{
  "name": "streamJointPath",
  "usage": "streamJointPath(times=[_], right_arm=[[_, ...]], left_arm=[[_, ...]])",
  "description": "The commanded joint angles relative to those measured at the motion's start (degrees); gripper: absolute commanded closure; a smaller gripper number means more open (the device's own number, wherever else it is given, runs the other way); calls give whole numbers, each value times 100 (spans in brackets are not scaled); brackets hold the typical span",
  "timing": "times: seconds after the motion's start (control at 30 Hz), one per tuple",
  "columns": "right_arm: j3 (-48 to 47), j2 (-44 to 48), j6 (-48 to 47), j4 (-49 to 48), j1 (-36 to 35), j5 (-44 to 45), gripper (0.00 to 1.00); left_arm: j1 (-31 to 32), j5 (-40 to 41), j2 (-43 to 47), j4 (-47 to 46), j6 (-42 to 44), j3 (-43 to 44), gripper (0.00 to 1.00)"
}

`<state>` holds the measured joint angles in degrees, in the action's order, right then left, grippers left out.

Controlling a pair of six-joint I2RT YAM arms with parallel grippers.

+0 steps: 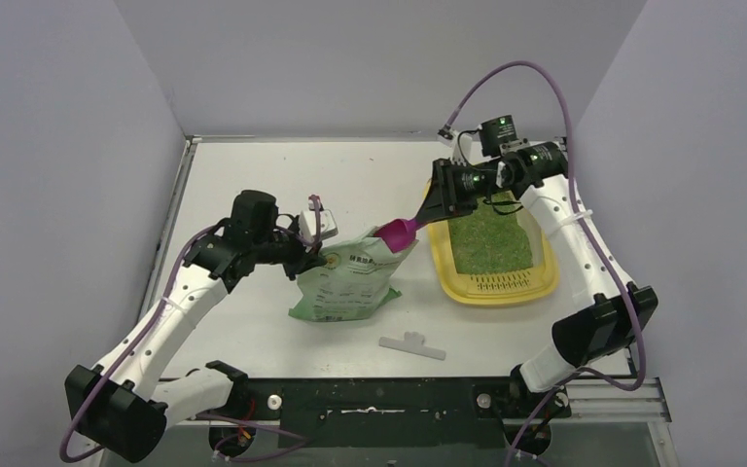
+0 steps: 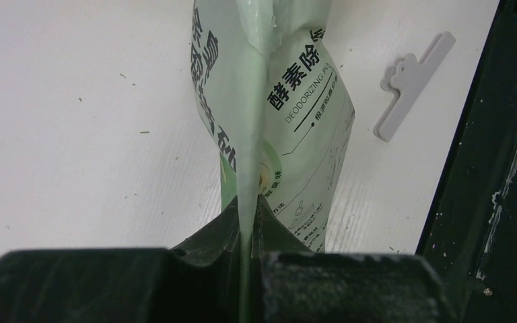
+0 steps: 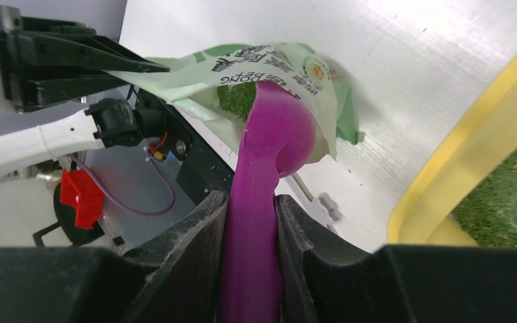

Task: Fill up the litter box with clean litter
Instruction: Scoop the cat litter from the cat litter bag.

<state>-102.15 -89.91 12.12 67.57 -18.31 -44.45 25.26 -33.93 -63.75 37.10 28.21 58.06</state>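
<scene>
The yellow litter box (image 1: 449, 272) lies right of centre, its floor covered with green clean litter (image 1: 486, 238); its rim (image 3: 458, 161) and litter (image 3: 511, 202) show in the right wrist view. A light-green printed bag (image 1: 345, 282) stands mid-table. My left gripper (image 1: 303, 257) is shut on the bag's top edge (image 2: 249, 134), holding it up. My right gripper (image 1: 428, 214) is shut on the handle of a magenta scoop (image 1: 399, 233). The scoop's bowl (image 3: 286, 131) sits at the bag's open mouth (image 3: 242, 67), where some green granules (image 3: 237, 99) show inside.
A white bag clip (image 1: 412, 344) lies on the table in front of the bag; it also shows in the left wrist view as the clip (image 2: 414, 84). The table's dark front edge (image 2: 491, 168) runs well clear of the bag. Grey walls enclose three sides.
</scene>
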Motion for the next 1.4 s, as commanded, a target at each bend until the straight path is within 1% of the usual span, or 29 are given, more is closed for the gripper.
streamJointPath(times=[0.0,0.13,0.2,0.3,0.43,0.5,0.53,0.57,0.6,0.63,0.7,0.77,0.83,0.9,1.03,1.1,1.13,1.2,1.27,1.37], right_arm=[[677,183,435,-822,-215,-324,100],[1548,360,1478,-2103,-431,-535,100],[1747,301,1591,-2203,-558,-352,100],[1910,178,1779,-2146,-564,131,100],[2300,131,2332,-2841,-715,141,100],[2301,-11,2367,-2860,-919,298,100],[2246,-101,2343,-2729,-1081,575,100],[2179,-182,2317,-2604,-1185,802,100],[2152,-243,2312,-2523,-1268,933,100],[2169,-272,2339,-2573,-1296,957,100],[2274,-302,2441,-2775,-1314,880,100],[2245,-379,2455,-2791,-1315,797,100],[2160,-505,2347,-2761,-1345,571,100],[2045,-657,2203,-2673,-1395,350,100],[1810,-922,1892,-2293,-1497,364,100],[1863,-1054,1887,-2343,-1572,299,100],[1891,-1132,1906,-2411,-1641,256,100],[1911,-1271,1908,-2450,-1751,229,100],[1891,-1354,1892,-2442,-1801,247,100],[1794,-1359,1887,-2346,-1789,397,100]], left_arm=[[56,-114,351,-633,169,123,100],[76,-104,446,-804,57,8,100],[86,-111,515,-909,-24,-69,100],[94,-125,606,-974,-77,-171,100],[102,-81,657,-971,-128,-286,100],[109,-37,680,-1038,-243,-370,100],[105,19,687,-1071,-318,-408,94],[110,137,696,-1073,-421,-436,77],[111,319,701,-1061,-557,-459,64],[107,571,687,-1054,-712,-479,54],[92,1002,625,-943,-1013,-489,43],[3,1188,476,-770,-1180,-478,34],[-157,1182,312,-610,-1386,-431,30],[-368,974,126,-444,-1574,-360,29],[-626,242,-243,-215,-1851,-280,29],[-634,-186,-413,-175,-1836,-299,29],[-636,-358,-511,-165,-1829,-287,32],[-636,-644,-733,-32,-1758,-160,48],[-632,-746,-955,252,-1601,44,64],[-616,-898,-1162,353,-1489,282,91]])
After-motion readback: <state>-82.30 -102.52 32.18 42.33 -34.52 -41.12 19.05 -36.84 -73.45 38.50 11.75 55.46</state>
